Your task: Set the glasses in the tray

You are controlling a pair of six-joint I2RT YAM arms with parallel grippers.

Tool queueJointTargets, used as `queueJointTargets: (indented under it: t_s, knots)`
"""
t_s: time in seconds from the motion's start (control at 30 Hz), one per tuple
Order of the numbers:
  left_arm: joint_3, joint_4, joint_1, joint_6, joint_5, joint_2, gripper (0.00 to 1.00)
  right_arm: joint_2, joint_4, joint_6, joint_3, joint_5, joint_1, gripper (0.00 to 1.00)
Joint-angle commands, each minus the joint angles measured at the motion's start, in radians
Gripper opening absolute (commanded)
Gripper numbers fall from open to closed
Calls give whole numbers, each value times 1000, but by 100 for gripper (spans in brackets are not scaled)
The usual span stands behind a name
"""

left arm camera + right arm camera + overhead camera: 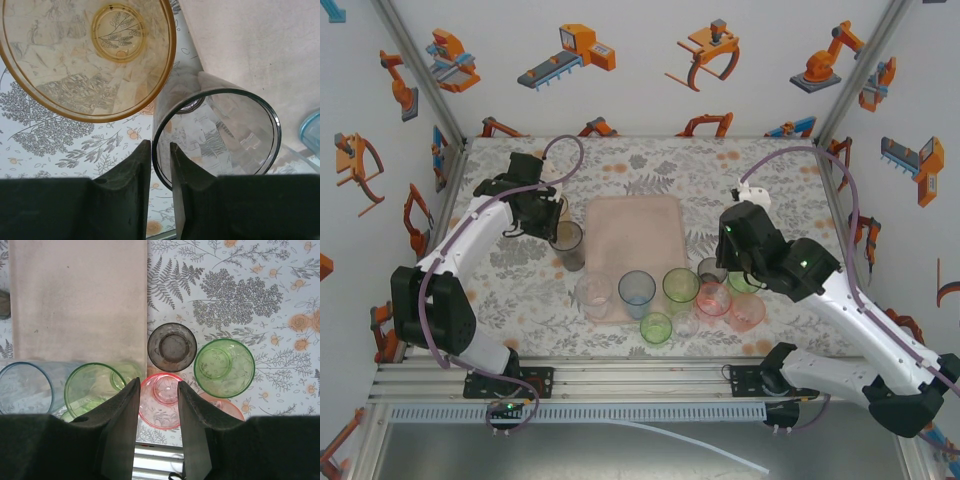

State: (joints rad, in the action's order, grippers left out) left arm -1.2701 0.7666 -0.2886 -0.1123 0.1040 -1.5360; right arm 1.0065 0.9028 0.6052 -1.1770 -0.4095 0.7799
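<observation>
The pink-beige tray lies in the middle of the floral table. A smoky grey glass stands upright by the tray's left edge. My left gripper straddles the rim of the grey glass, one finger outside and one inside, closed to a narrow gap on the wall. An amber glass stands just beyond it. My right gripper hovers open over a pink glass, apart from it. Around it stand a short grey glass, a green glass and a tall green glass.
Along the tray's near edge stand a clear glass, a blue glass, a green glass and a short green glass. An orange-pink glass is at the right of the cluster. The metal frame rail borders the table's near side.
</observation>
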Motion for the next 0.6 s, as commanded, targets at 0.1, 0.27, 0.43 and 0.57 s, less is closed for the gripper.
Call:
queueJointTargets:
  t_s: [0.1,0.27,0.43,0.57]
  knots:
    - [-20,10,-6,-1,-29,11,20,-16,-17,-4,15,-12,-5,37]
    - [-23,16,-6,-3,-36,20,16,-15,-21,-4,15,-13,-7,37]
    - [-26,25,-7,-10,-41,37,15,-16,-22,-5,19,-12,-7,37]
    - [-27,34,-7,-16,-38,50,14,-17,-24,-6,21,-12,-7,37]
